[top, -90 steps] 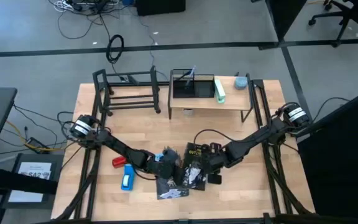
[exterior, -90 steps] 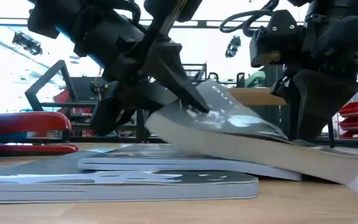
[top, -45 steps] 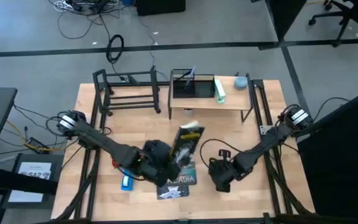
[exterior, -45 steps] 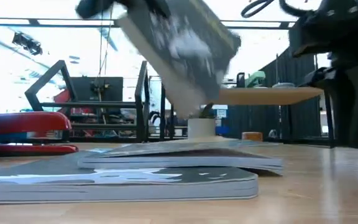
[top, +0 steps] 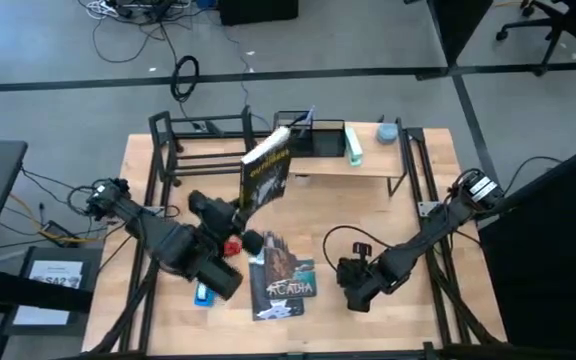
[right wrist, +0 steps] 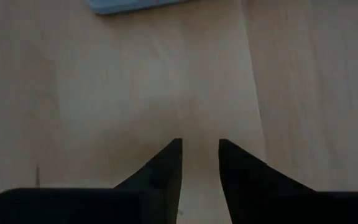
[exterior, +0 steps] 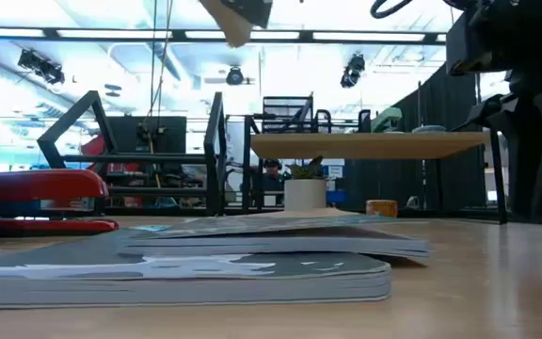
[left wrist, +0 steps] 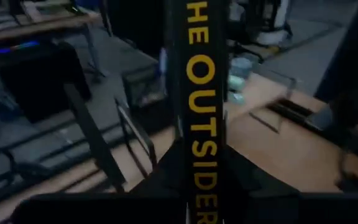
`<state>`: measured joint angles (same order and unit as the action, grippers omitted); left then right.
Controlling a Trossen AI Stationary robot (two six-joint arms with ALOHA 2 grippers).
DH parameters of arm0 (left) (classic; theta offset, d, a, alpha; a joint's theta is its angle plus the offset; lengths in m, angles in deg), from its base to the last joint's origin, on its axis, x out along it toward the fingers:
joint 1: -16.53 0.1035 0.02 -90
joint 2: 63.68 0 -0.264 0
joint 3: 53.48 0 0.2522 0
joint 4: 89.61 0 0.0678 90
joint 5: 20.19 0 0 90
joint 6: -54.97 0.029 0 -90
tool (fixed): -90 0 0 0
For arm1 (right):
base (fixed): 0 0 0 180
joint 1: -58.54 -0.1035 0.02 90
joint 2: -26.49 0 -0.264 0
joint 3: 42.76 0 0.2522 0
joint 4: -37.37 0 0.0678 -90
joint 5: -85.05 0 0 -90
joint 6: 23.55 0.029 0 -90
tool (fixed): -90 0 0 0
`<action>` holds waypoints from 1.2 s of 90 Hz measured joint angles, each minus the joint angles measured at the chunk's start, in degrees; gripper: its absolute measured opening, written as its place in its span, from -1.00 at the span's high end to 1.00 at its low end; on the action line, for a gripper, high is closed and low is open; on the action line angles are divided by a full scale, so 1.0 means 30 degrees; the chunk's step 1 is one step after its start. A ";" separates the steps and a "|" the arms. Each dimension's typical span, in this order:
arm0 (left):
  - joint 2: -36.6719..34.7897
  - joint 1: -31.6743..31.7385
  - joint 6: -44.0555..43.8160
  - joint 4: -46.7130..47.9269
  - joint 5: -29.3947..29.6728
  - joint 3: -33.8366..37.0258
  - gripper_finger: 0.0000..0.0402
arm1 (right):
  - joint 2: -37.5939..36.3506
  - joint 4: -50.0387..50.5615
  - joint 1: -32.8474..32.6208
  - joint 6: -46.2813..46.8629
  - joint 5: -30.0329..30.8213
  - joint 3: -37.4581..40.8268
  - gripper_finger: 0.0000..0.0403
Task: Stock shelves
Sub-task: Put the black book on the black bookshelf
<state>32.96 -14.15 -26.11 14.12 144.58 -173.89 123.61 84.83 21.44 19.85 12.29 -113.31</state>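
Observation:
My left gripper (top: 249,203) is shut on a black book (top: 266,165) with yellow lettering, held high above the table in front of the shelves. Its spine (left wrist: 201,93) fills the left wrist view, and one corner (exterior: 238,14) shows at the top of the low view. The black tube-frame rack (top: 208,150) and the wood-topped shelf (top: 343,162) stand at the far edge. Two more books (top: 283,275) lie stacked flat on the table. My right gripper (top: 353,287) hovers low over bare wood, fingers (right wrist: 166,165) slightly open with nothing between them. My left gripper pinches the book's lower end (left wrist: 199,193) between its two fingers, one on each cover, with the spine facing the wrist. The fingers come from the near left, slanting upward. The book stands roughly upright above them, lifted clear of the table and the stack.
A red stapler (exterior: 45,198) and a blue item (top: 204,293) lie near my left arm. On the wood shelf sit a black mesh organizer (top: 303,135), a green item (top: 354,145) and a grey-blue bowl (top: 389,131). Bare wood lies around my right gripper.
My left gripper has lifted the black book off the stack, tipped it from nearly flat to upright, and carried it up and toward the far left, toward the shelves. My right gripper has drawn away from the book toward the table's right edge and then held still.

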 joint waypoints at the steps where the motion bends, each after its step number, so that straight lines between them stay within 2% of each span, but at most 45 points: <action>1: 0.0000 0.0142 0.0126 0.0019 0.0040 0.0005 0.85 | 0.0000 -0.0040 0.0000 0.0000 0.0004 0.0000 0.63; 25: -0.0264 0.4356 0.3515 0.0023 0.0856 0.0021 0.85 | 0.0000 -0.0496 0.0007 0.0022 0.0042 0.0000 0.63; 41: -0.1973 0.6721 0.5458 0.0016 0.2914 -0.0023 0.85 | 0.0000 -0.0477 -0.0095 0.0044 0.0049 0.0000 0.63; 52: -0.3228 0.8493 0.5391 0.0044 0.3003 0.0194 0.85 | 0.0000 -0.0497 -0.0095 0.0138 0.0054 0.0000 0.63; 65: -0.3920 1.1129 0.3828 0.0012 0.0304 0.1382 0.85 | 0.0000 -0.1092 -0.0095 0.0211 0.0330 0.0000 0.63; 79: -0.3847 1.3476 0.2296 -0.0502 -0.3128 0.4052 0.85 | 0.0000 -0.1505 -0.0095 0.0211 0.0340 0.0000 0.63; 95: -0.3840 1.4723 0.2341 -0.4352 -0.4733 0.8092 0.85 | 0.0000 -0.1497 -0.0095 0.0177 0.0340 0.0000 0.63; 108: -0.3840 1.5262 0.4118 -0.9626 -0.6179 1.1008 0.85 | 0.0000 -0.1497 -0.0095 0.0168 0.0348 0.0000 0.63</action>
<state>21.45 31.63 -13.75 -14.76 126.04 -140.86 123.61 80.34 21.16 20.35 13.34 -113.31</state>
